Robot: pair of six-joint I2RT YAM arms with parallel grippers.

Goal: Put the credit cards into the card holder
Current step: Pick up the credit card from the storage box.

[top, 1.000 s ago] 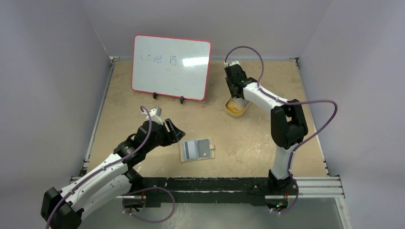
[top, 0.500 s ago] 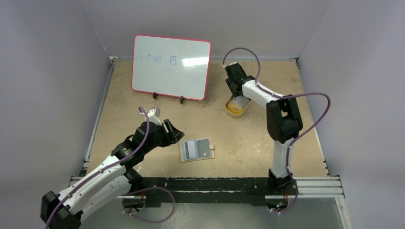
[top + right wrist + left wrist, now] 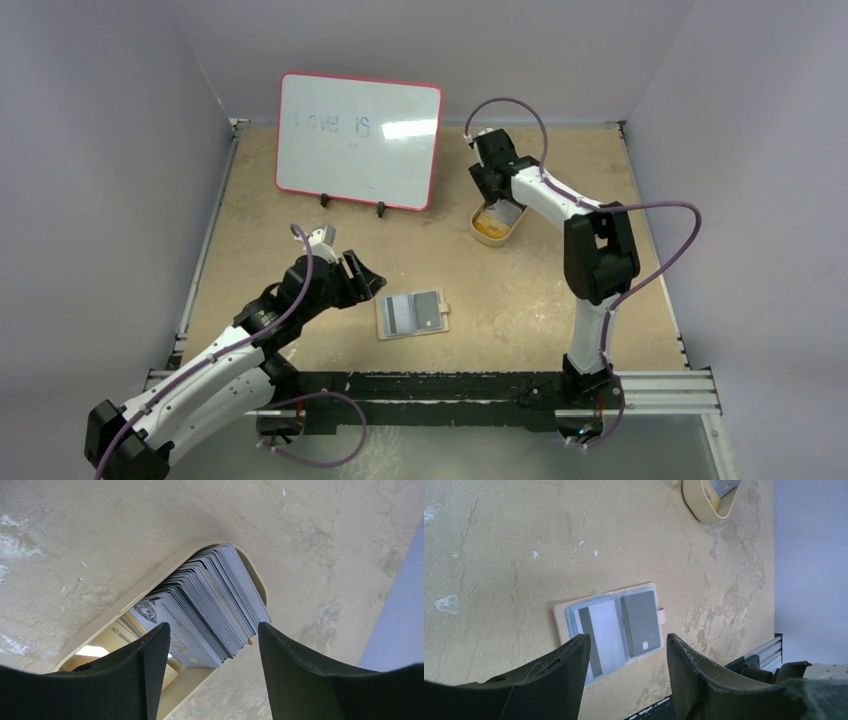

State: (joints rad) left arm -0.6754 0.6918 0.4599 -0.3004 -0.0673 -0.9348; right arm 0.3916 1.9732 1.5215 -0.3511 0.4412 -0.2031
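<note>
The black left gripper [image 3: 366,281] hovers just left of the tan leather bifold card holder [image 3: 412,314], with its jaws partly apart and nothing between them. The holder lies open on the beige tabletop [image 3: 300,210]. Far right of it, the black right gripper [image 3: 210,632], jaws wide, hangs over grey credit cards [image 3: 215,605] stacked in a tan oval dish [image 3: 698,509].

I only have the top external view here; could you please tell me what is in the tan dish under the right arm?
Observer: The right wrist view shows a thick, fanned stack of credit cards leaning in the dish, with the right fingers open on either side of it.
Operator: Thank you. Are the left fingers carrying anything?
Observer: No. In the left wrist view the left fingers stand apart with nothing between them, and the open card holder is in sight beyond them.
</note>
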